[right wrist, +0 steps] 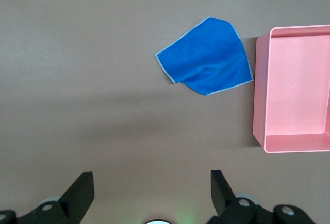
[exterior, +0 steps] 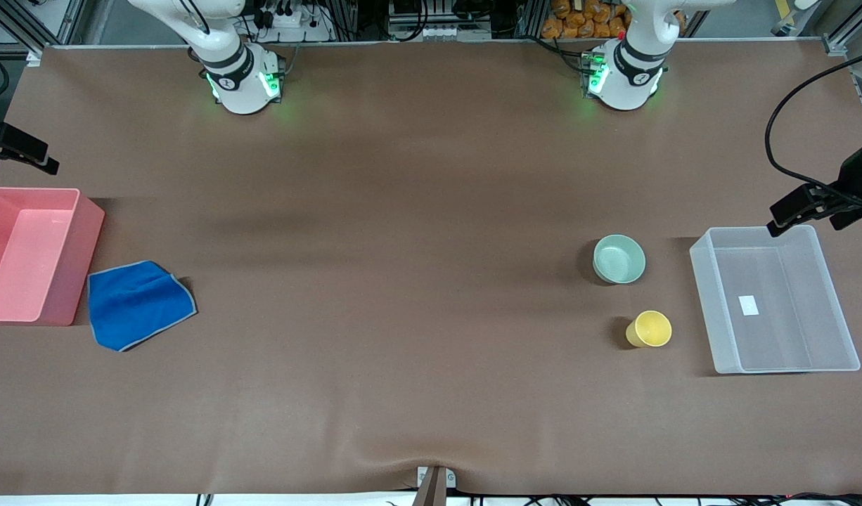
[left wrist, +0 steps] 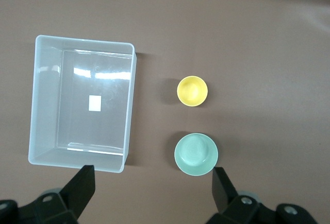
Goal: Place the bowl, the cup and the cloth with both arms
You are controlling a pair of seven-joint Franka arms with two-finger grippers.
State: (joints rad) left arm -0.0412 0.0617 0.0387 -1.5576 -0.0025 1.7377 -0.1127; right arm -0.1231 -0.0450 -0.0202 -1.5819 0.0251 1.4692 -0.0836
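The mint-green bowl [exterior: 619, 258] stands on the brown table toward the left arm's end, beside the clear bin. The yellow cup [exterior: 650, 329] stands nearer the front camera than the bowl. The blue cloth [exterior: 138, 303] lies flat beside the pink bin toward the right arm's end. Both grippers are at the side edges of the front view, held high. The left gripper [left wrist: 153, 189] is open and empty, high over the table near the bowl [left wrist: 196, 154] and cup [left wrist: 192, 91]. The right gripper [right wrist: 152, 193] is open and empty, high above bare table, apart from the cloth [right wrist: 208, 63].
A clear plastic bin [exterior: 774, 299] stands at the left arm's end, also in the left wrist view [left wrist: 81, 104]. A pink bin [exterior: 24, 254] stands at the right arm's end, also in the right wrist view [right wrist: 294, 87]. The black grippers hang by the table's ends.
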